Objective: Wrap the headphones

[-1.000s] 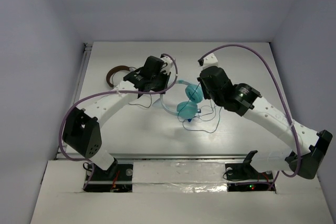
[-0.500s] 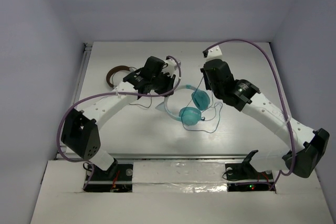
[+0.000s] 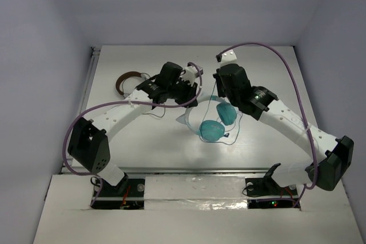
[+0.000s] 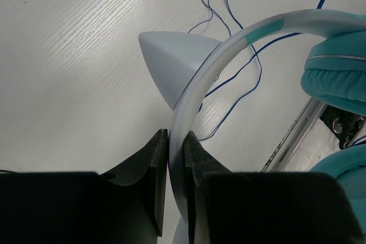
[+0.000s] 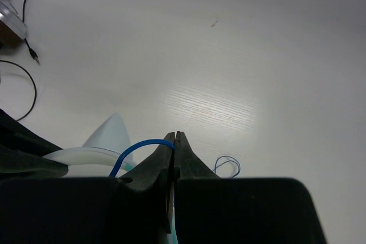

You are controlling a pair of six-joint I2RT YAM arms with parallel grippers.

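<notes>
The headphones have teal ear cups (image 3: 213, 130) and a white headband (image 3: 194, 105), held above the table at its middle. My left gripper (image 3: 191, 87) is shut on the headband (image 4: 189, 101), which runs up between its jaws toward the teal cups (image 4: 337, 78). My right gripper (image 3: 220, 98) is shut on the thin blue cable (image 5: 134, 151) just above the cups. The rest of the cable (image 3: 231, 132) hangs in loops down to the table (image 4: 229, 10); a small loop shows in the right wrist view (image 5: 227, 166).
Brown-banded headphones (image 3: 128, 80) with a thin black cable (image 3: 151, 112) lie at the left rear, behind my left arm. Purple arm cables arc over both arms. Walls close in the table at the back and sides.
My left gripper has shifted the headphones right and toward the front. The ear cups have swung lower right and the loose cable on the table has drawn in closer to the cups.
</notes>
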